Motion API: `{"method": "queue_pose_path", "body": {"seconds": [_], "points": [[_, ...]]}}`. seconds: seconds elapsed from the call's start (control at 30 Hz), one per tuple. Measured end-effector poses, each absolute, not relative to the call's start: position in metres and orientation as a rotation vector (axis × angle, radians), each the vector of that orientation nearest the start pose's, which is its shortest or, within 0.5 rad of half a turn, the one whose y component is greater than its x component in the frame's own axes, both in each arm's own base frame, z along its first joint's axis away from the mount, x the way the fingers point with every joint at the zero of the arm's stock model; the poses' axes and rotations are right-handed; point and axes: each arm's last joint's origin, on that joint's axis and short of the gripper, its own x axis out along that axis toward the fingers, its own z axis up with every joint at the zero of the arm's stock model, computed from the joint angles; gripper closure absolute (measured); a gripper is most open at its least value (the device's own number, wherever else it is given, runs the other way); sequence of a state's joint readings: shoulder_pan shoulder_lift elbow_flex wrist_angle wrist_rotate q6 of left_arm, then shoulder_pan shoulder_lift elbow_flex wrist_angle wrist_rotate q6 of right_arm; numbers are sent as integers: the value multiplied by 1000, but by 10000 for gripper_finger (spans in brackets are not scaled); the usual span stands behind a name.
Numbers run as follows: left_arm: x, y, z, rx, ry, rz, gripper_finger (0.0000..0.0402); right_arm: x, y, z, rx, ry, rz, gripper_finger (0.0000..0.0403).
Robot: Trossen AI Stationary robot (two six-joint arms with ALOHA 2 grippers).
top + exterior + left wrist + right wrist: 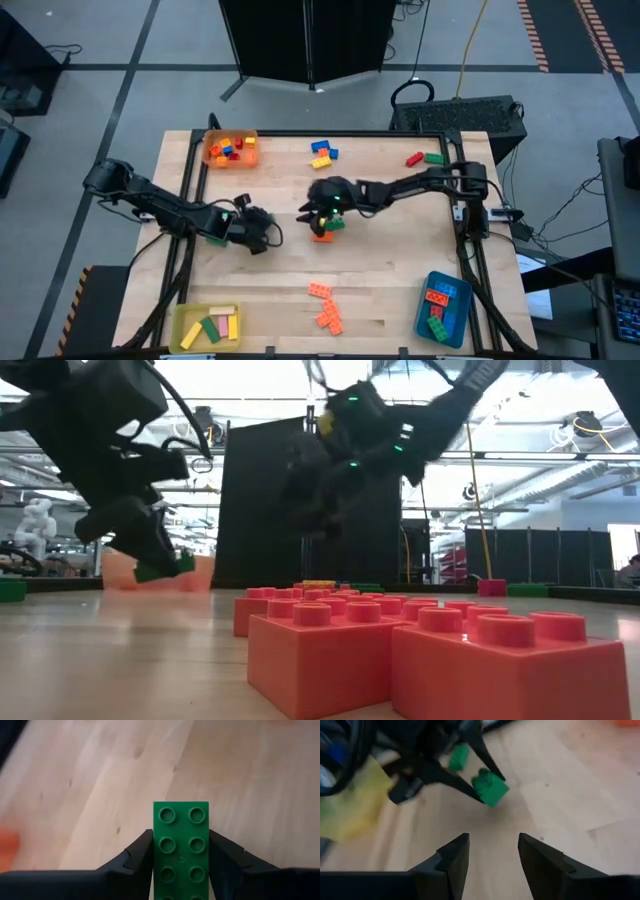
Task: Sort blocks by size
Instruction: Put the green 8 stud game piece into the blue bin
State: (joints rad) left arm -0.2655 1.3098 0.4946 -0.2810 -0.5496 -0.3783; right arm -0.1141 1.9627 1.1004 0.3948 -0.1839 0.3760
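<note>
Green studded brick [180, 847] in left claw [180, 857].

A pale wooden surface [270, 290] is lying inside a dark frame. An orange tray [231, 150] is sitting at its far left corner, a yellow tray [205, 327] at the near left corner, and a blue tray [441, 307] at the near right. A black cabinet [308, 40] is standing on the grey floor [100, 90] beyond the far edge.
</note>
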Motion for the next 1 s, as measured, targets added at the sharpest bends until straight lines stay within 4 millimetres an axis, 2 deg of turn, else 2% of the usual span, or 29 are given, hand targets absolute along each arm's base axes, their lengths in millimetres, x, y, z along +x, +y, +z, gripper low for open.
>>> {"method": "queue_pose_path", "body": {"seconds": [0.17,0.23,0.33,0.47,0.77,1.0], "points": [[210,-45,145,223,858,366,259,383,-39,143,595,275,17,249],[215,-46,148,269,813,341,259,379,-37,142,644,225,29,251],[223,-47,155,329,734,303,260,378,-35,141,689,240,24,252],[230,-47,163,376,647,305,260,383,-34,143,735,258,15,252],[235,-37,170,414,643,362,260,396,-36,151,756,333,-70,252],[236,-34,170,454,656,360,260,411,-40,170,725,310,-89,252]]}}
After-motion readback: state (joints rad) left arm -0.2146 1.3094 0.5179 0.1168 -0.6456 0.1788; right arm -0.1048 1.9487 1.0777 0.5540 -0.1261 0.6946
